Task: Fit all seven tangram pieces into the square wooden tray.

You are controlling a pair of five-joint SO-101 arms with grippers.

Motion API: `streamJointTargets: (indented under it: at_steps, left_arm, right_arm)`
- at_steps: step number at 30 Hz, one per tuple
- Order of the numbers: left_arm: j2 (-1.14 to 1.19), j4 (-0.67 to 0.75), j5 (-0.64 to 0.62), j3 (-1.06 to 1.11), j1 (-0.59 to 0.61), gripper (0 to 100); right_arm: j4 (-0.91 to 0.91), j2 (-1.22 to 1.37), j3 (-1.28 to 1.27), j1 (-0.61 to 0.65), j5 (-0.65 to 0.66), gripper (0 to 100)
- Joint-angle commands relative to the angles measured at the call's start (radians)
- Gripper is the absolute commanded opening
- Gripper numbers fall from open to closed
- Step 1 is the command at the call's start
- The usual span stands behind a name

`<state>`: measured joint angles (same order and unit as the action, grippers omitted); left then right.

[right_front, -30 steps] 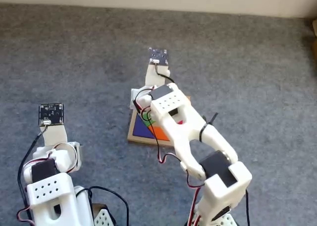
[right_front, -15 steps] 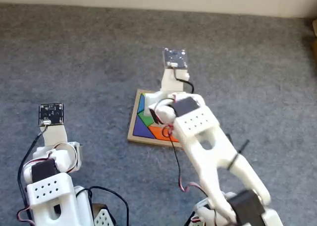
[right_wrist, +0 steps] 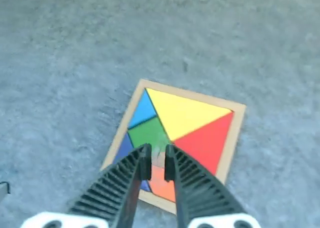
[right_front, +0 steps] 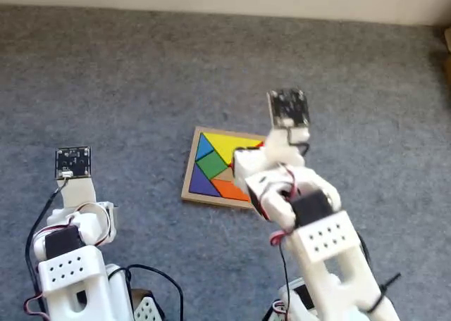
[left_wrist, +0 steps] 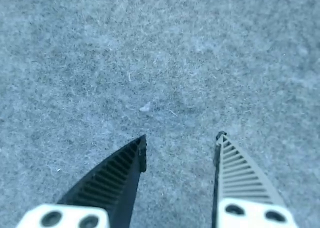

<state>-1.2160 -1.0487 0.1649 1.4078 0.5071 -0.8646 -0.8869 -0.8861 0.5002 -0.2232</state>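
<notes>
My right gripper hangs over the square wooden tray. Its two fingers are open just a crack, with a thin gap between them and nothing held. The tips sit above the middle of the tray, close to the green piece.

The tray lies flat on the grey surface, in front of my right arm. Inside it I see a big yellow triangle and a big red triangle, side by side and touching along one long edge. A light blue piece sits in one corner, next to the yellow one. The green piece is just beside it. A dark blue piece lies along the tray's edge, and an orange piece peeks out under my fingers. There is a pale spot in the middle, between my fingertips. I cannot tell if it is a piece or bare wood.

My left gripper is well apart from the tray, over bare grey surface. Its fingers are spread wide and it holds nothing.
</notes>
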Motion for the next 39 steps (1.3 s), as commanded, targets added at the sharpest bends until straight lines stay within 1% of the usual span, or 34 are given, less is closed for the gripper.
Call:
streamJointTargets:
  at_steps: [1,3,5,7,10,13,17,21,25,28,31,39]
  left_arm:
    - [-0.071,0.008,-0.029,-0.005,-0.059,21]
    - [-0.147,0.000,-0.060,0.010,-0.094,18]
    - [-0.243,-0.023,-0.060,0.044,-0.128,18]
    - [-0.351,-0.061,-0.060,0.077,-0.151,18]
    - [-0.515,-0.126,-0.060,0.124,-0.166,17]
    - [-0.634,-0.186,-0.060,0.140,-0.170,17]
    - [-0.587,-0.184,-0.060,0.139,-0.170,17]
    - [-0.595,-0.184,-0.060,0.142,-0.170,17]
    - [-0.598,-0.184,-0.054,0.143,-0.173,7]
    - [-0.598,-0.192,0.026,0.148,-0.245,1]
    - [-0.598,-0.187,0.035,0.165,-0.294,1]
    - [-0.601,-0.173,0.038,0.209,-0.305,1]
  right_arm:
    - [-0.010,-0.130,-0.065,-0.047,0.014,5.3]
    - [-0.010,-0.177,-0.111,-0.070,0.014,5.3]
    - [-0.010,-0.219,-0.150,-0.096,0.015,5.3]
    - [-0.010,-0.255,-0.185,-0.120,0.063,5.3]
    - [-0.010,-0.317,-0.252,-0.145,0.109,5.3]
    - [-0.010,-0.397,-0.326,-0.160,0.118,5.3]
    - [-0.010,-0.516,-0.433,-0.163,0.118,5.3]
    - [-0.010,-0.654,-0.542,-0.163,0.120,5.3]
    - [-0.012,-0.822,-0.651,-0.165,0.120,5.3]
    - [-0.015,-0.951,-0.731,-0.165,0.118,5.3]
    - [-0.074,-0.947,-0.765,-0.177,0.118,5.3]
    - [-0.177,-0.951,-0.774,-0.206,0.115,5.3]
